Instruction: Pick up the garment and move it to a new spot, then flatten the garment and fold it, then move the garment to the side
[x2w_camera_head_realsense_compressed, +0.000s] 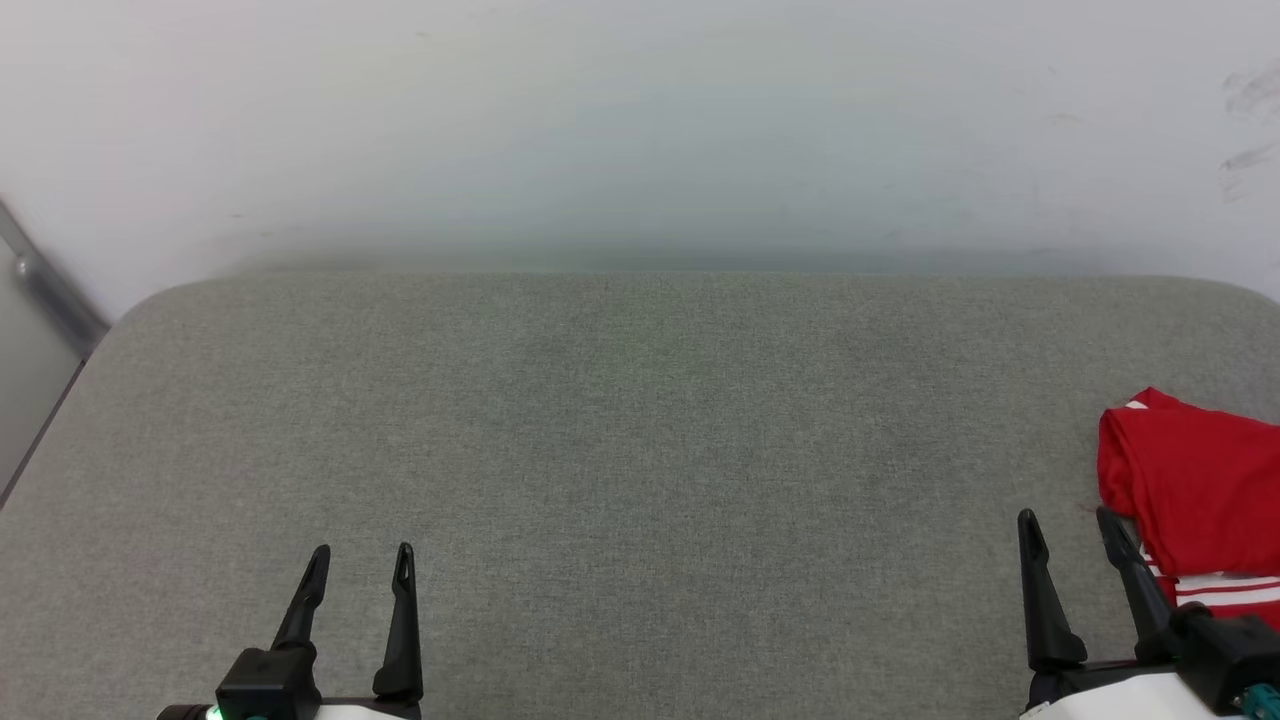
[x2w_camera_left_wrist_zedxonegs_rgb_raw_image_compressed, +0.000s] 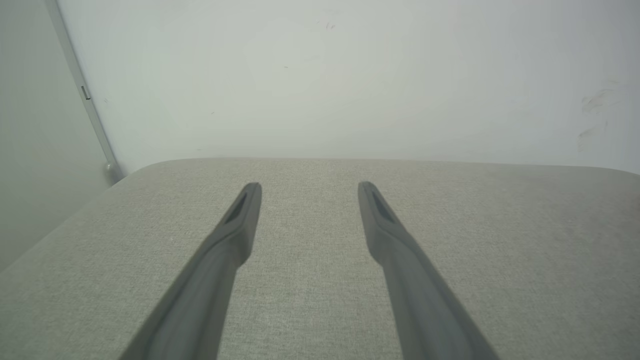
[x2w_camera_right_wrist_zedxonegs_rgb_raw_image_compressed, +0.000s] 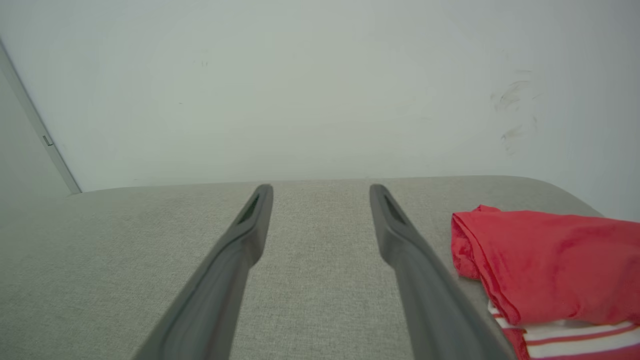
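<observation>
1. The room had a plain white wall (x2w_camera_head_realsense_compressed: 640, 120), with dark scuff marks (x2w_camera_head_realsense_compressed: 1250, 120) at the upper right of the head view and a grey metal strip (x2w_camera_head_realsense_compressed: 50, 290) at the left edge. Below it, the table (x2w_camera_head_realsense_compressed: 640, 450) filled the lower part of the frame. It was covered in grey woven cloth and had rounded corners.
2. The garment (x2w_camera_head_realsense_compressed: 1200, 480) lay on the table at the far right edge of the head view, partly cut off by the frame. It was also recorded at the lower right of the right wrist view (x2w_camera_right_wrist_zedxonegs_rgb_raw_image_compressed: 550, 255). It formed a compact red bundle with a rolled left edge and red-and-white striped trim at its lower end.
3. Progress, as judged: the bundle looked folded and set aside, and the middle of the table was bare. Moving, flattening, folding and the final shift to the side therefore appeared done, with little or nothing left. The neatness of the fold could not be confirmed, since part of the garment lay outside the frame.
4. The left jaws sat at the lower left of the head view with their fingers (x2w_camera_head_realsense_compressed: 403, 620) pointing up the frame. They stood wide apart with nothing between them, over bare cloth and well apart from the garment.
5. The right jaws sat at the lower right with their fingers (x2w_camera_head_realsense_compressed: 1040, 590) likewise pointing up the frame, wide apart and empty. The outer finger stood just beside the garment's left edge, but was above it and not touching it.
</observation>
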